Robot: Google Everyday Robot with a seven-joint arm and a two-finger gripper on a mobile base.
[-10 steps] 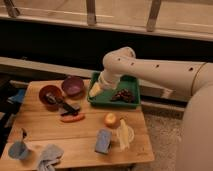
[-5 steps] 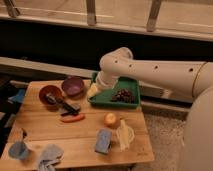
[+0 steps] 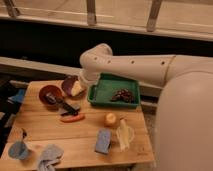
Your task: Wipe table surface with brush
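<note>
The brush (image 3: 64, 104) leans in the red bowl, its head inside it and its black handle pointing right towards the orange-red stick (image 3: 72, 118). My gripper (image 3: 76, 89) hangs from the white arm (image 3: 130, 67) over the right side of the purple bowl (image 3: 69, 84). It sits just above and to the right of the brush, open and holding nothing.
A green tray (image 3: 102, 97) with a dark clump stands at the back right. Near the front are an orange fruit (image 3: 110, 119), a blue sponge (image 3: 103, 141) and a pale yellow object (image 3: 124, 134). A blue cup (image 3: 17, 149) and a grey cloth (image 3: 49, 156) sit front left.
My gripper has moved left, from the tray's left edge to over the purple bowl. The brush and the other objects have not moved.
</note>
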